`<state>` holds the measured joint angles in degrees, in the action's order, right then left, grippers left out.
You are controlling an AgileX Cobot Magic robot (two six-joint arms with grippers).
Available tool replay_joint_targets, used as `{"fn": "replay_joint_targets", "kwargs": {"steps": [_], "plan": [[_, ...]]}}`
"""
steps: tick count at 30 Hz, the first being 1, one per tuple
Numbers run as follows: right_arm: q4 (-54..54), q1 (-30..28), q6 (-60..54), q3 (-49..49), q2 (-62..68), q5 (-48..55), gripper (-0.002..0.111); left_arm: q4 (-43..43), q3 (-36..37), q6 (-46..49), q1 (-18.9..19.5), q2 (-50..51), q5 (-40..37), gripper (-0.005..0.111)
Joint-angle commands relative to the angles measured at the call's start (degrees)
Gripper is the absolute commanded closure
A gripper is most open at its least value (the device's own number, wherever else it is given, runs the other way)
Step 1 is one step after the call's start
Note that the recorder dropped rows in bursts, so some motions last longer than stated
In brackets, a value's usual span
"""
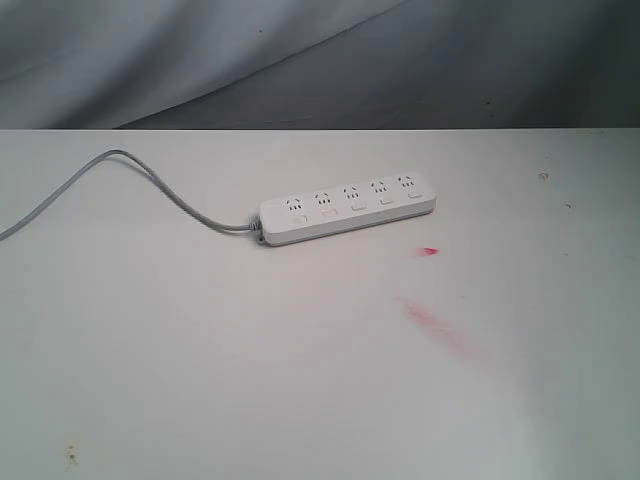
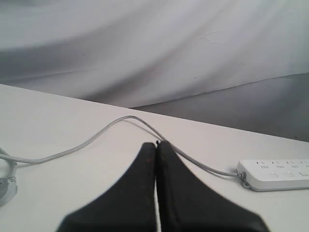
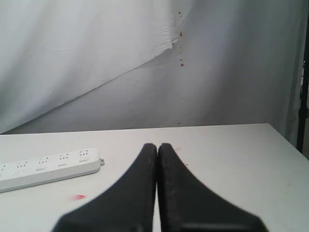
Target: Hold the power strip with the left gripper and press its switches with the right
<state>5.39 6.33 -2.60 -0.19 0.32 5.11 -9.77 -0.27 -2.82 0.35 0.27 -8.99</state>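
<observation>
The white power strip (image 1: 348,207) lies flat on the white table, slightly slanted, with its row of small switches (image 1: 358,207) below the sockets. Its grey cord (image 1: 150,180) runs off to the left. Neither arm appears in the exterior view. In the left wrist view my left gripper (image 2: 157,144) is shut and empty above the cord (image 2: 96,137), with the strip's cord end (image 2: 275,174) well off to one side. In the right wrist view my right gripper (image 3: 157,146) is shut and empty, and the strip's other end (image 3: 53,166) lies apart from it.
Red smears mark the table (image 1: 300,380) near the strip: a small dot (image 1: 430,251) and a longer streak (image 1: 435,325). A grey-white cloth backdrop (image 1: 200,60) hangs behind the table's far edge. The cord's plug end (image 2: 6,186) shows in the left wrist view.
</observation>
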Motion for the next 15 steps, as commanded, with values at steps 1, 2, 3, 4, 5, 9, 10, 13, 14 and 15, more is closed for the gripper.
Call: {"fn": "replay_joint_targets", "kwargs": {"steps": [1,2,3,4,5,9,10,13,14,15], "plan": [[0.3,0.1,-0.3,0.2,-0.3,-0.1,0.108,0.1,0.3,0.1,-0.4,-0.3,0.1,0.107],[0.3,0.1,-0.3,0.2,-0.3,-0.1,0.108,0.1,0.3,0.1,-0.4,-0.3,0.1,0.107],[0.3,0.1,-0.3,0.2,-0.3,-0.1,0.108,0.1,0.3,0.1,-0.4,-0.3,0.1,0.107],[0.3,0.1,-0.3,0.2,-0.3,-0.1,0.108,0.1,0.3,0.1,-0.4,-0.3,0.1,0.107],[0.3,0.1,-0.2,0.2,-0.3,-0.1,0.108,0.1,0.3,0.1,-0.4,-0.3,0.1,0.107],[0.3,0.1,-0.1,0.2,-0.3,-0.5,0.108,0.1,0.3,0.1,-0.4,-0.3,0.1,0.107],[0.3,0.1,-0.1,0.2,-0.3,-0.9,0.108,0.1,0.3,0.1,-0.4,-0.3,0.1,0.107],[0.9,0.1,0.8,0.2,-0.3,-5.1,0.108,-4.0,0.3,-2.4,-0.4,-0.3,2.6,0.107],[3.1,0.1,3.0,0.2,-0.3,-6.6,0.108,-7.0,0.3,-3.9,-0.4,-0.3,3.7,0.107],[6.2,0.1,5.5,0.2,-0.3,-8.6,0.108,-9.2,0.3,-4.5,-0.4,-0.3,4.1,0.107]]}}
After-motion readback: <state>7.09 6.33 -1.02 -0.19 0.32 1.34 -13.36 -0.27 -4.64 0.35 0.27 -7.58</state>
